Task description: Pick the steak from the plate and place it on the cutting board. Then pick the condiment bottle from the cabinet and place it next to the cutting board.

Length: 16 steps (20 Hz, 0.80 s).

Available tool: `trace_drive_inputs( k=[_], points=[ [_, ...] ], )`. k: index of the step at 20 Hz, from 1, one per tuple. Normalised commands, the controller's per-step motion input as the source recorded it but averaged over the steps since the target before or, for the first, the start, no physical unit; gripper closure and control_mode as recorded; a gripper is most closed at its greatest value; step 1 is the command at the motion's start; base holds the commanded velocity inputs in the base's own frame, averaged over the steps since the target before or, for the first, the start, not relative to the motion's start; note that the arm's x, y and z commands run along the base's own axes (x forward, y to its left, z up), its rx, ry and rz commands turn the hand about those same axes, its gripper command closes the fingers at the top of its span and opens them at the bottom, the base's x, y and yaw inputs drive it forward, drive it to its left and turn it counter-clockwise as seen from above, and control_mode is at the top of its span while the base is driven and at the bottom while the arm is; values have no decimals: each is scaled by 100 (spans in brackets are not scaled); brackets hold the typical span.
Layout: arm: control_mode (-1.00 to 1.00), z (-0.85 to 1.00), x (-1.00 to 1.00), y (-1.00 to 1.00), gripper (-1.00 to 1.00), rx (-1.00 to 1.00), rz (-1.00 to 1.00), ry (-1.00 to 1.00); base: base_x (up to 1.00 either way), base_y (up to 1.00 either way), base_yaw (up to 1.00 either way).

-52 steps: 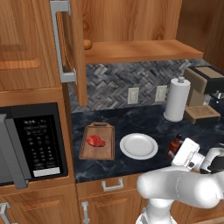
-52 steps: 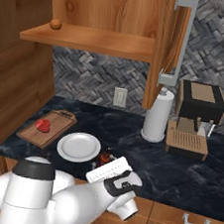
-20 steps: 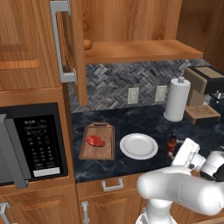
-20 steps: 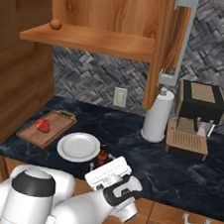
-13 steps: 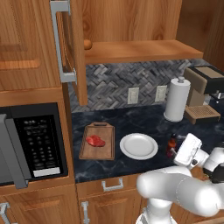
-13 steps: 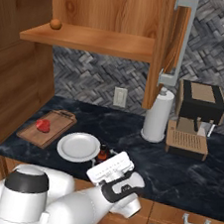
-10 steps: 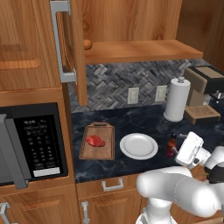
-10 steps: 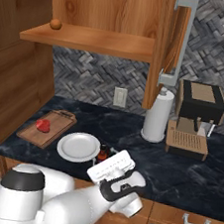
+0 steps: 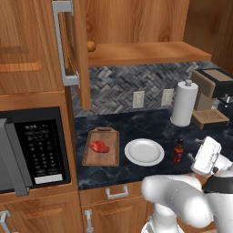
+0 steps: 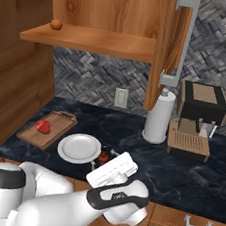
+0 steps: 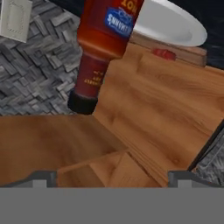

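arm folded low, fingers (image 11: pixel 43 176) spread wide

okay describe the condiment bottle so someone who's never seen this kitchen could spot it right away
Start at the dark countertop below the open wooden cabinet. The white plate lies there beside the cutting board; the condiment bottle stands upright just on the plate's other side. It is small, slim and dark red with a black cap, unlike the tall white paper-towel roll behind it.

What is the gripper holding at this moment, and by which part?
Nothing is held. The gripper is open, and the condiment bottle stands free on the counter, right of the plate.
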Motion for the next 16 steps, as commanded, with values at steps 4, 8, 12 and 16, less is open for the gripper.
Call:
trace_drive_inputs(
  k=[4,8,12,16],
  points=[
    [-100,50,-50,0,-100,0,0,-8,0,0,0],
    [-100,51,-54,0,-100,-11,0,-16,0,0,0],
    [-100,37,-64,-1,-100,-37,-2,-18,0,0,0],
    [-100,23,-74,-4,-100,-52,-7,-9,0,0,0]
  ],
)
